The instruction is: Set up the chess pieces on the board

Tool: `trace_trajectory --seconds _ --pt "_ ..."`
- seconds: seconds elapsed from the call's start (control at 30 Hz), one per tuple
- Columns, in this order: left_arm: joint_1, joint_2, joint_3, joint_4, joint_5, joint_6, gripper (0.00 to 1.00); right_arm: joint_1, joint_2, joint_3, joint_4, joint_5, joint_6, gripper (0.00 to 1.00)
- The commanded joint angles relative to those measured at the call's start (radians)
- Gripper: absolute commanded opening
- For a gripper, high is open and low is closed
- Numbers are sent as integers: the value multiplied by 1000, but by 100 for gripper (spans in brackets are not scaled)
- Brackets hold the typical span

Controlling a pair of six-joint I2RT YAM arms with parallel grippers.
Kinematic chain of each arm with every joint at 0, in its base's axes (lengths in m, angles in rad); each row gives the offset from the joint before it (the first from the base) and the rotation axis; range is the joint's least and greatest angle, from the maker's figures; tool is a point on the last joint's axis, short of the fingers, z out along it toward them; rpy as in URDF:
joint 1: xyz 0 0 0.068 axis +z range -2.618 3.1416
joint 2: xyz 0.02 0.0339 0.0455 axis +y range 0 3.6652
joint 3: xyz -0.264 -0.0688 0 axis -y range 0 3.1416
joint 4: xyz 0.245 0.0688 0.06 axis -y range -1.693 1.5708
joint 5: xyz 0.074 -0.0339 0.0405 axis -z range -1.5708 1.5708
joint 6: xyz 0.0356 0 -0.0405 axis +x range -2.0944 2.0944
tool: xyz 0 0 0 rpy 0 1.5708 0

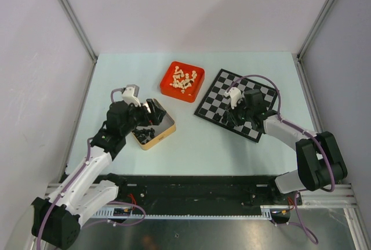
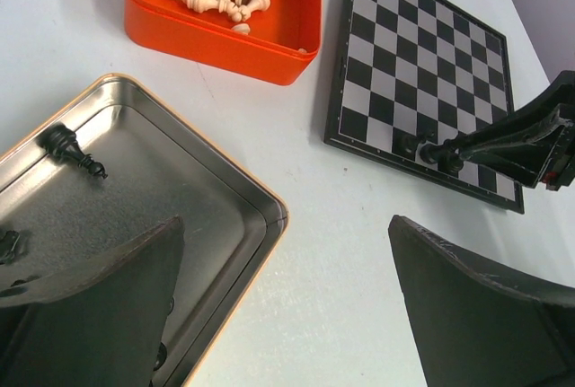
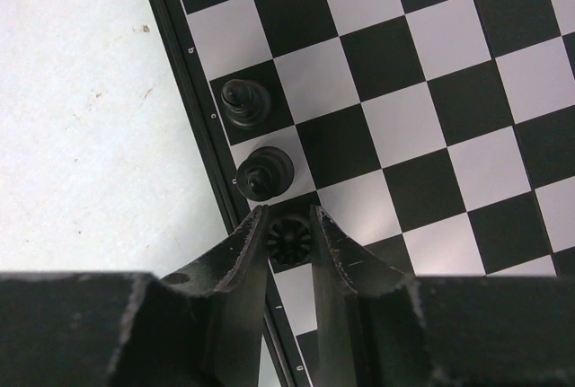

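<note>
Right gripper [image 3: 288, 218] at the near edge of the board [image 3: 449, 91]: its jaws pinch a black chess piece [image 3: 289, 240] standing on a border square, in line with two more black pieces [image 3: 263, 172] just beyond the fingertips. Left gripper [image 2: 286, 225]: jaws spread wide above the metal tin [image 2: 247, 194].
</note>
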Motion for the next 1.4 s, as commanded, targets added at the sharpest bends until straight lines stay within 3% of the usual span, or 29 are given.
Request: trace_trajectory --seconds 0.0,0.43,0.8,1.0,1.23,1.37 --pt "12 -9 -13 18 22 -15 100 -11 -13 -4 -17 -30 -27 32" --pt "14 -14 -22 16 38 -20 100 -50 -59 11 -87 -80 -36 47" --pt "23 -32 -24 -3 15 -34 100 -175 -131 149 -389 -344 -163 61" --pt "41 -35 -16 -45 1 -61 100 -224 -140 212 -469 -456 -141 66" --pt "51 67 65 -212 -62 -80 100 -254 -125 238 -485 -510 -117 66" --pt "49 220 161 -312 -88 -68 99 -256 -116 240 -485 -524 -111 65"
